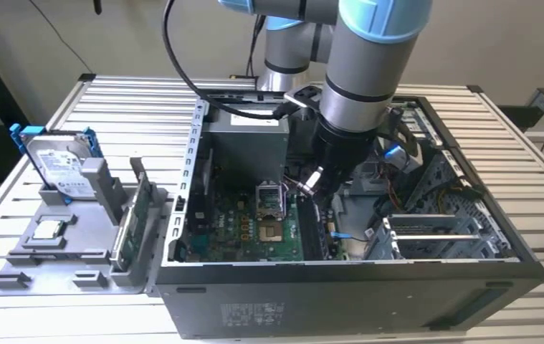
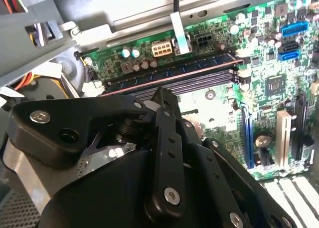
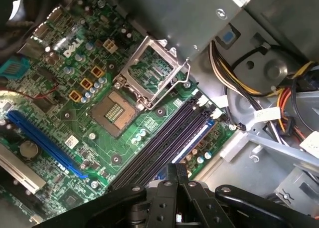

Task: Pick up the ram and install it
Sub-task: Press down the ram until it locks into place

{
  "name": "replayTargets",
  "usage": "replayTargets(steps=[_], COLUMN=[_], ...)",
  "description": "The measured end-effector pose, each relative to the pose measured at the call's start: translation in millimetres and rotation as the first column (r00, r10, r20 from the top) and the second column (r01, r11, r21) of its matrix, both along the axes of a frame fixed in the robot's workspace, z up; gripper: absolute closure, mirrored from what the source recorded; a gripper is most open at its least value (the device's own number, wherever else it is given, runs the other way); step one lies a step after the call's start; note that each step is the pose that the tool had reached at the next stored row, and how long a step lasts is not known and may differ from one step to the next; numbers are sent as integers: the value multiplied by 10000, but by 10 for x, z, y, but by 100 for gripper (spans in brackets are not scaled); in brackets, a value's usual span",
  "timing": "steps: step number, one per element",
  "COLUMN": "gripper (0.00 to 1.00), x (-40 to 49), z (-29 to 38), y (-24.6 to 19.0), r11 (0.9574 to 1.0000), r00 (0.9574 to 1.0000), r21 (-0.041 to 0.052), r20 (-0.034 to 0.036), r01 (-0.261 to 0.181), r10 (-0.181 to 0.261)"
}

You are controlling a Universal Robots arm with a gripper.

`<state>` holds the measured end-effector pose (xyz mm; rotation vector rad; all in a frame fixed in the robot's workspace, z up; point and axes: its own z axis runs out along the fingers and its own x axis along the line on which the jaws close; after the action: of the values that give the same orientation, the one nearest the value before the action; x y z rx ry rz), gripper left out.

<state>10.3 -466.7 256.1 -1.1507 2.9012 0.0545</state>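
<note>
Table (image 1: 119, 100): slatted metal, fills exterior view. Case (image 1: 348, 294): open, centre-right of that frame. Arm (image 1: 368, 64): reaches down from top centre into case. Tray (image 1: 51, 251): at left, drive (image 1: 61, 161) upright in it. Motherboard (image 3: 60, 88): green, on case floor. Ram (image 2: 174, 72): dark stick with blue chips, lying in slot along row of black slots (image 3: 164, 138). Claw (image 3: 174, 173): fingers together, nothing seen between them, tips just above slots, near ram.
</note>
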Motion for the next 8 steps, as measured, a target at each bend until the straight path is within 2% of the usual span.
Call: replayTargets(steps=[4,8], gripper=[89,89], x=[0,0], z=[0,0], y=[0,0], r11=[9981,9933], r00=[9981,9933], r21=[0,-1], r20=[0,0], r01=[-618,-1159], r10=[618,1159])
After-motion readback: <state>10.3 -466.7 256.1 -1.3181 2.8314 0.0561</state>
